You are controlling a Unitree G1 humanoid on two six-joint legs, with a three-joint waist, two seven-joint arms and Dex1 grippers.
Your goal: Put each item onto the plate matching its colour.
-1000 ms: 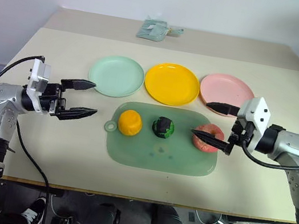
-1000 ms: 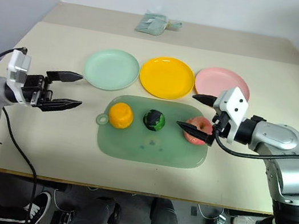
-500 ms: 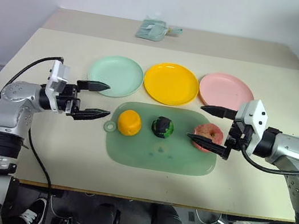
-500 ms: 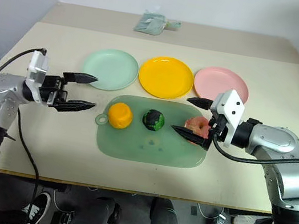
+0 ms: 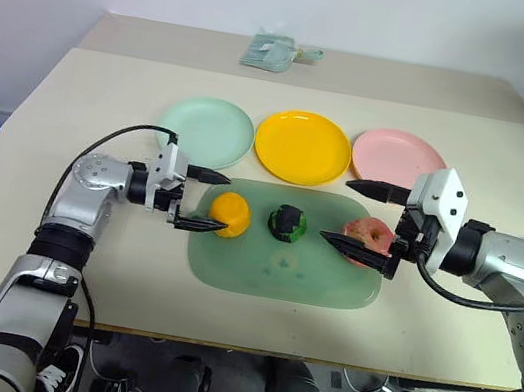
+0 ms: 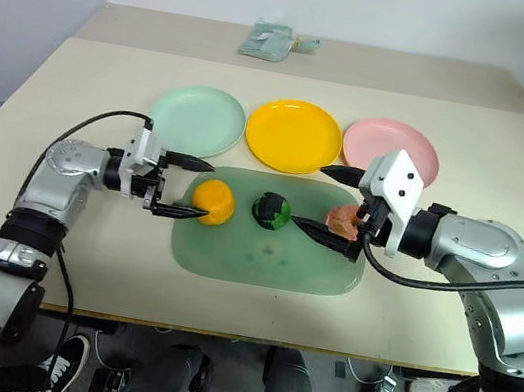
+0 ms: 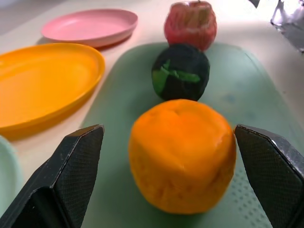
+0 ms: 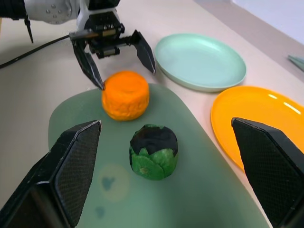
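Note:
Three items sit in a row on a green mat (image 5: 259, 272): a blocky orange-yellow item (image 5: 229, 215), a dark green ball (image 5: 287, 222) and a pinkish-red apple (image 5: 368, 239). Behind the mat lie the mint green plate (image 5: 205, 132), the yellow plate (image 5: 302, 146) and the pink plate (image 5: 398, 157), all bare. My left gripper (image 5: 226, 204) is open, its fingertips (image 8: 99, 78) on either side of the orange item's left end without gripping it. My right gripper (image 5: 336, 209) is open and holds nothing; it points left, with the apple below it on the mat.
A small pale green cloth bundle (image 5: 270, 52) lies at the far edge of the beige table (image 5: 7, 250). A ring tab (image 5: 195, 221) sticks out of the mat's left side beneath my left gripper.
My left gripper has travelled right and down from beside the mint plate until its open fingers flank the orange item. The right gripper has stayed by the apple.

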